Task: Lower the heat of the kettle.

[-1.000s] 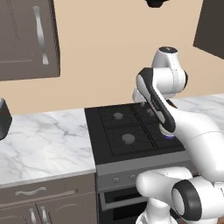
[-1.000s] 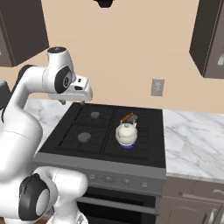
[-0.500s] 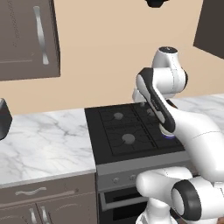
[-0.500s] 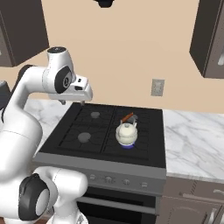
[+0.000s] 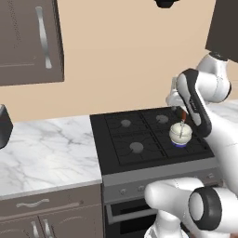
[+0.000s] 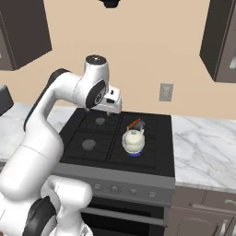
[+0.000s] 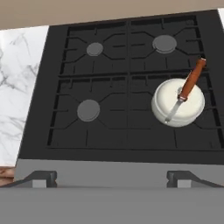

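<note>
Black cast grates are covering the stove (image 5: 139, 139) in the left base view, and the cream-white kettle (image 5: 180, 133) is sitting on the front right burner, its thin orange-red-tipped handle standing up from the lid. A bluish ring is showing under its base. The white arm is rising on the right and bending over the back right part of the stove, just behind the kettle. Marble counter (image 5: 44, 151) is running off to the left of the stove, with a dark cabinet (image 5: 30, 42) hanging on the wall above it.

In the right base view, the same kettle (image 6: 133, 141) is resting on the front right burner, and the gripper (image 6: 109, 109) is hanging above the back of the stove (image 6: 92, 143), up and to the left of the kettle and well clear of it. A row of knobs (image 6: 123, 190) is lining the grey front panel below the grates. A wall outlet (image 6: 166, 91) is sitting on the beige wall behind.

In the hand view, the camera is looking down on all four burners. The kettle (image 7: 178, 103) is lying right of centre on the nearer right burner, handle slanting toward the far right. The two dark fingertips (image 7: 37, 178) are standing wide apart at the bottom edge, holding nothing between them.
</note>
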Controlling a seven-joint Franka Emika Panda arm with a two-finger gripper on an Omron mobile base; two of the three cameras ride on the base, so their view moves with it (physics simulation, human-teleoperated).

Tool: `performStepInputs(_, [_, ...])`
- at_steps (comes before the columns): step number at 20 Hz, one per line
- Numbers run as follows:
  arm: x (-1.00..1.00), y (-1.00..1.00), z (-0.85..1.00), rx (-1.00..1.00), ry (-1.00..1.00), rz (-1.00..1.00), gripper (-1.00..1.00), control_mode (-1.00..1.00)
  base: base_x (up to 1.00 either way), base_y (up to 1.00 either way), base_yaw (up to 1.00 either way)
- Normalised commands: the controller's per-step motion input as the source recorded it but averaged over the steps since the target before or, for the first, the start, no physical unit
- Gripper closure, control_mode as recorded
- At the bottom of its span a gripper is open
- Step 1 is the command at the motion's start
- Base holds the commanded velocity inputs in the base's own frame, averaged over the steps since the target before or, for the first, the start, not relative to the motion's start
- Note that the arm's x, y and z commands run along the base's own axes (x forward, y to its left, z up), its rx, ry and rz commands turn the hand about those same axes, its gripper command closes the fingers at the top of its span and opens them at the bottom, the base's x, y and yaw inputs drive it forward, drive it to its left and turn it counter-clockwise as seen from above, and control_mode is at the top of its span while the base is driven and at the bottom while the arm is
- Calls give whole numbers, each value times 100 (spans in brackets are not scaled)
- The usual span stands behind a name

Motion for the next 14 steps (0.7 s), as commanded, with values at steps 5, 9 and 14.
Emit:
performStepInputs(5, [-47,-57,-36,8,-11,-1,-100,-100,0,0,0])
performStepInputs(9, [-33,-47,-51,4,-1,1,-100,-100,0,0,0])
performStepInputs(14, [-4,-27,-56,-8,-7,9,-100,-100,0,0,0])
